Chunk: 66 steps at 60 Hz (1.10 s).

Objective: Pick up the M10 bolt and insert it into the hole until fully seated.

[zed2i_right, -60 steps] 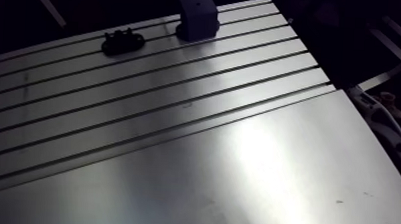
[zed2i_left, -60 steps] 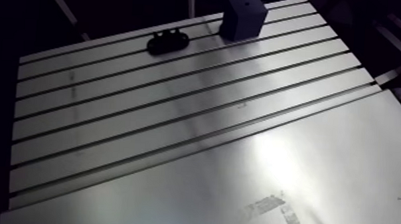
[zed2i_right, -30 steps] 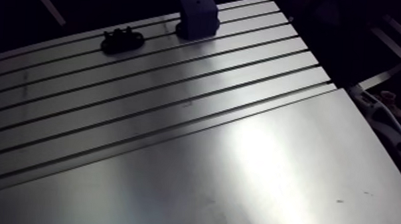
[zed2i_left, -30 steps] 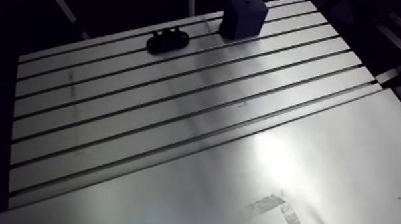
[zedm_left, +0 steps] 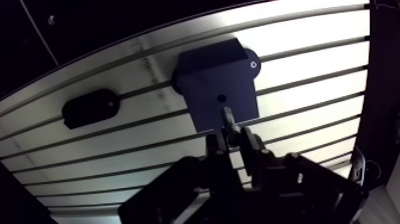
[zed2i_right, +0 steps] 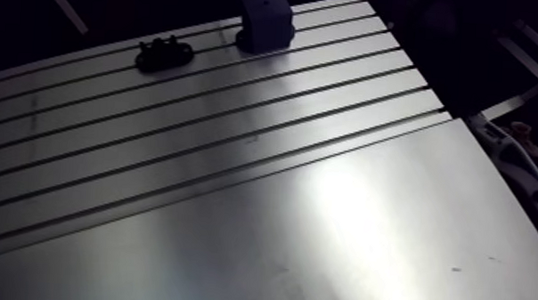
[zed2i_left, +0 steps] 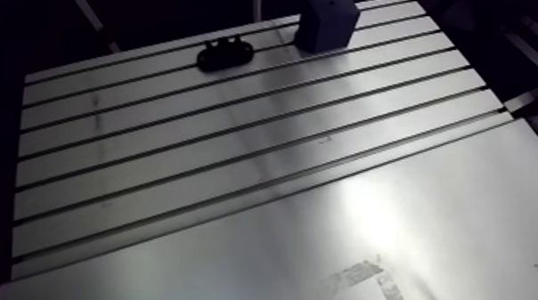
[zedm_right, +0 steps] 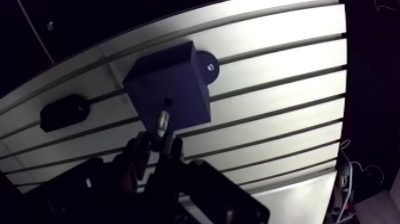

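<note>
The fingers (zedm_left: 251,152) were clenched on the M10 bolt (zedm_left: 228,119), which pointed ahead of them with its tip close to the hole (zedm_left: 221,98) in the dark block (zedm_left: 217,77). In the arm view, a black fixture (zed2i_left: 225,55) lay at the block's eight o'clock on the slotted desk (zed2i_left: 235,176).

No text, label, number or sign is legible on the dark block (zedm_left: 217,83) or the slotted table (zed2i_left: 261,187).
</note>
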### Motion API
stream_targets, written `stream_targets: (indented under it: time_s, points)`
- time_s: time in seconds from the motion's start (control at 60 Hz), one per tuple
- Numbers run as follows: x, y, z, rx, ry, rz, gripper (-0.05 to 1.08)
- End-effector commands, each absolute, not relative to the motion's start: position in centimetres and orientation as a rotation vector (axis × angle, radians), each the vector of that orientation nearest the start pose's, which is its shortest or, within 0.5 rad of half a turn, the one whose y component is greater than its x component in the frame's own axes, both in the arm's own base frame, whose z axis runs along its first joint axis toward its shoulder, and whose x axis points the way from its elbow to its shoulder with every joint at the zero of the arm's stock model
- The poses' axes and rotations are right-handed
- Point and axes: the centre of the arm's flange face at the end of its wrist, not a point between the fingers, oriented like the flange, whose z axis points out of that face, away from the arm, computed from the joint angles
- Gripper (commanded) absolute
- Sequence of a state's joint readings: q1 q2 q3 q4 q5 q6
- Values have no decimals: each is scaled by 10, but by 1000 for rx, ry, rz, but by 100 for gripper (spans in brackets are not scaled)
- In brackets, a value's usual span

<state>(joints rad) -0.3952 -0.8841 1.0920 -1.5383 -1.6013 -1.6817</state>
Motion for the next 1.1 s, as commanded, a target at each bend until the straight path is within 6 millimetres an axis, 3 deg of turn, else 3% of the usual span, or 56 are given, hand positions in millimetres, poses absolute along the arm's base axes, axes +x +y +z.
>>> stream_targets:
  time_s: [0.017, 1.1]
  points:
    - [-721, 159, 288, 406, 2875, -40, 107]
    - [-716, 160, 278, 400, 2854, -47, 107]
